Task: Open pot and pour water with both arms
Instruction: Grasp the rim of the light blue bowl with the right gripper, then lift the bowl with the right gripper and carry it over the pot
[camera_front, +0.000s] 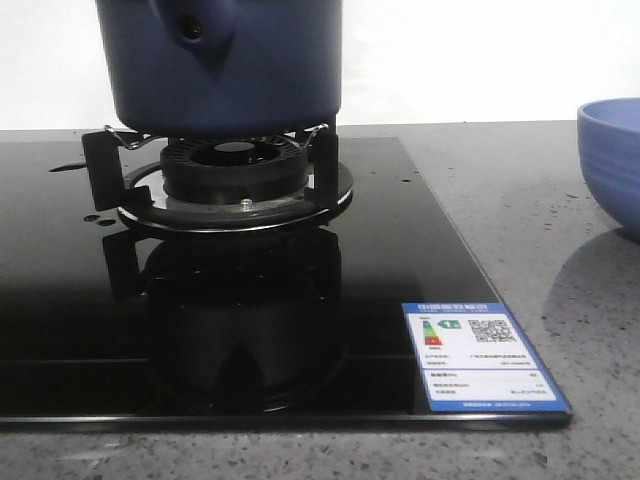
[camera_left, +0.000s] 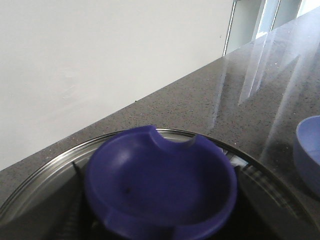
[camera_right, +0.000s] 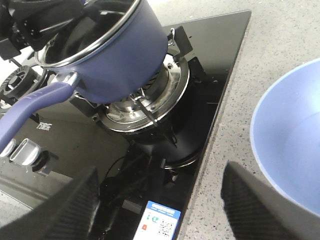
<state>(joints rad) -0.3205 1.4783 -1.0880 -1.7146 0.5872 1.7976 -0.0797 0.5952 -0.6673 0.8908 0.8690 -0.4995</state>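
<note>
My right gripper (camera_right: 160, 210) stands wide open: its two dark woven-pattern fingers (camera_right: 65, 210) are set far apart, and they hold and touch nothing. They hang over the near edge of the cooktop, with the label between them. My left jaws show as dark blurs in the left wrist view, on either side of the blue knob of the pot's lid.

There is one speckled grey counter (camera_front: 520, 200), and on it lies one glossy black glass cooktop (camera_front: 400, 260).

One dark navy pot (camera_front: 270, 70) sits on the wire supports over the burner. A rounded stub (camera_front: 192, 30) with a small hole faces the front camera. In the right wrist view the pot has a steel rim and one long blue handle (camera_right: 30, 112).

One pale blue bowl (camera_right: 295, 145) stands on the counter to the right of the cooktop, well apart from the pot.

One dark blue knob with a notch in its edge fills the lower part of the left wrist view (it sits on top of the pot's glass lid). A steel rim (camera_left: 40, 170) curves around behind it.

One black burner (camera_front: 235, 165) sits under the pot, ringed by a shiny plate.

One blue-and-white label (camera_front: 487, 357) is stuck on the cooktop's near right corner.
</note>
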